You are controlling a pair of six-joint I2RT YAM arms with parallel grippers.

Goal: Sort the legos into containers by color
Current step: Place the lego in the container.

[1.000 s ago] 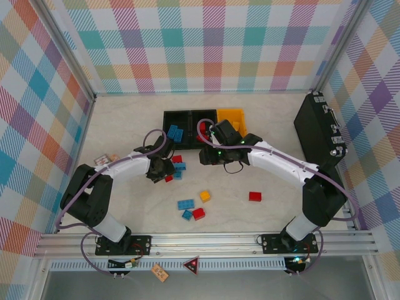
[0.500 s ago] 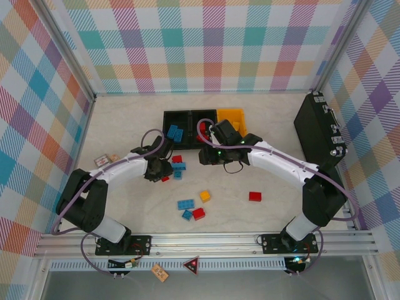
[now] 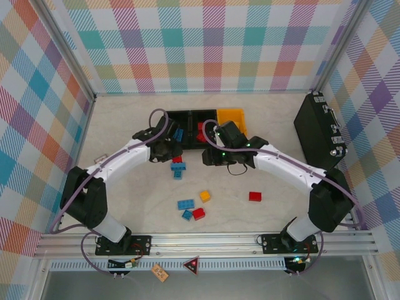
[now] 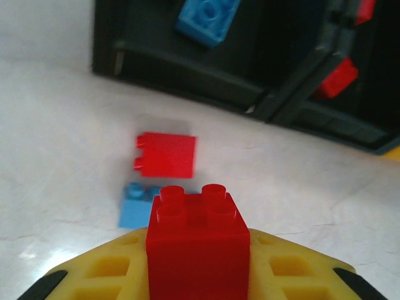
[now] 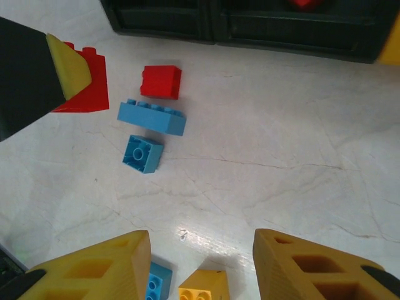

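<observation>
Top cam: seeing left gripper [image 3: 170, 147] at the near edge of the containers [image 3: 190, 114], by the left black bin [image 3: 171, 116]; right gripper [image 3: 210, 156] just right of it, near of the middle black bin [image 3: 204, 115]. Also seeing loose legos on the table [image 3: 125, 119]: red brick [image 3: 177, 159] with two blue bricks [image 3: 178, 169] just near of it, mixed cluster [image 3: 192, 207] nearer still, lone red piece [image 3: 255, 196] off to the right. Left wrist: clenched on held red lego [image 4: 197, 240], studs up, between yellow fingers [image 4: 103, 272]; beyond it, binned blue lego [image 4: 208, 15] in left black bin, binned red lego [image 4: 335, 78] in middle black bin. Right wrist: released, pads [image 5: 94, 269] wide apart, nothing between; hovering over table, right of the red brick and blue bricks.
</observation>
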